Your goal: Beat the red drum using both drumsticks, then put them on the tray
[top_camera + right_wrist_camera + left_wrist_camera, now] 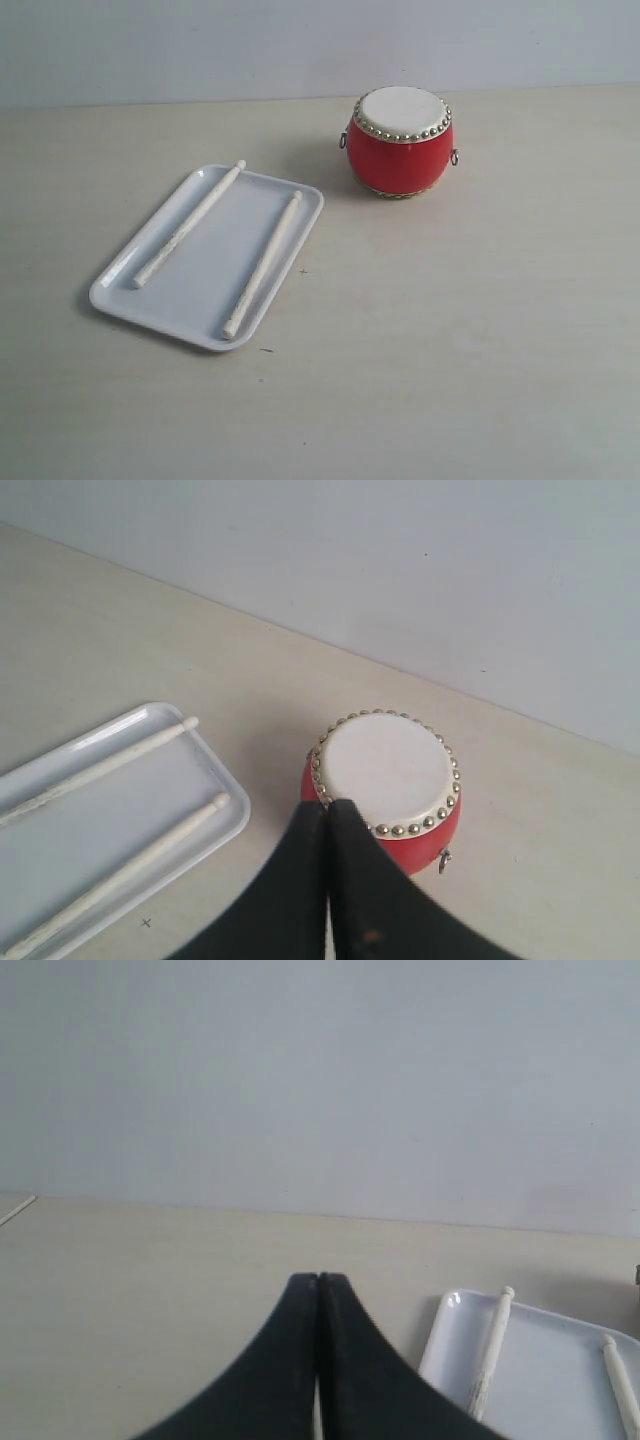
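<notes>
The red drum [400, 140] with its cream skin stands upright at the back right of the table, also seen in the right wrist view [385, 780]. Both drumsticks lie on the white tray [205, 290]: one [190, 224] near its left side, the other [263, 264] near its right side, ball tips pointing away. The tray [540, 1380] and a stick [492, 1350] show in the left wrist view. My left gripper [318, 1280] is shut and empty, off to the tray's side. My right gripper [328, 805] is shut and empty, high up and well short of the drum. Neither arm shows in the exterior view.
The pale wooden tabletop [450, 330] runs back to a light grey wall [200, 40]. Small dark specks mark the table near the tray's front corner.
</notes>
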Controlling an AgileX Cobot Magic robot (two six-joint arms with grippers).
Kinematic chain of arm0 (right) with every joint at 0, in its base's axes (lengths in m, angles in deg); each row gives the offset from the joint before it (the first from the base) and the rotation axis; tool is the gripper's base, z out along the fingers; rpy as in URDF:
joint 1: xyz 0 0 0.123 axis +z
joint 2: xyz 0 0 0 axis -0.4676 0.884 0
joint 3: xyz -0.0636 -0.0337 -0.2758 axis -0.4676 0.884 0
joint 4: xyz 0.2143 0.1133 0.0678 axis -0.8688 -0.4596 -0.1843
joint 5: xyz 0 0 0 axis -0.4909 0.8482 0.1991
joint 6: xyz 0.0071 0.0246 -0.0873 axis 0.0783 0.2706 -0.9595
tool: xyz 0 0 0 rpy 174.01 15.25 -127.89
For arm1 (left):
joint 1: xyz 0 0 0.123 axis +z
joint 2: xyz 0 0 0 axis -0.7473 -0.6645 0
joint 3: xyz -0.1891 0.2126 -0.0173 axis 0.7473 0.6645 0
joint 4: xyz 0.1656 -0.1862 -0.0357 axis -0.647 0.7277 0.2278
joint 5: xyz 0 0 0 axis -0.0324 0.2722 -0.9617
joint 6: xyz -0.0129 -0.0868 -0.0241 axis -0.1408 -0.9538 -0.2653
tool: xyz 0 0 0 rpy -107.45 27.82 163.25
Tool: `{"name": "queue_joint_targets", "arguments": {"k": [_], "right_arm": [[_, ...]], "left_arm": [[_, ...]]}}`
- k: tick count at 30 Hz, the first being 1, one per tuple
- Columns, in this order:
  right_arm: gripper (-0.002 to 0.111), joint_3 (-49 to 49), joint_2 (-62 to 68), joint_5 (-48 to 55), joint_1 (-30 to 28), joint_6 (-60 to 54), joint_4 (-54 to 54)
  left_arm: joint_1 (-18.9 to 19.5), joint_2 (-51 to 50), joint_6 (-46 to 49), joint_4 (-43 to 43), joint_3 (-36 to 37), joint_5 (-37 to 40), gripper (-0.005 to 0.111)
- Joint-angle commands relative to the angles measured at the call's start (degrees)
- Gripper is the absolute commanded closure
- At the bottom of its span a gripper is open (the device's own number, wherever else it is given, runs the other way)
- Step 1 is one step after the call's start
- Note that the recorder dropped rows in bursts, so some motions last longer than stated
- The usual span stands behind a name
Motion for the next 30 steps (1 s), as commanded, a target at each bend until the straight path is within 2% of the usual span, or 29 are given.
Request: {"name": "queue_joint_targets", "arguments": {"k": [1,7,30], "right_arm": [[0.108,0.2,-0.3,-0.8,-0.2,-0.5,-0.1],[0.108,0.2,-0.3,-0.8,-0.2,-0.4,-0.1],[0.108,0.2,-0.3,-0.3,-0.2,-0.4,-0.1]], "left_arm": [[0.2,0.4,-0.4,0.4,0.2,1.3,0.107],[0.2,0.4,-2.3,1.6,0.2,15.2,0.107],[0.2,0.4,-1.8,1.3,0.2,15.1,0.107]]}}
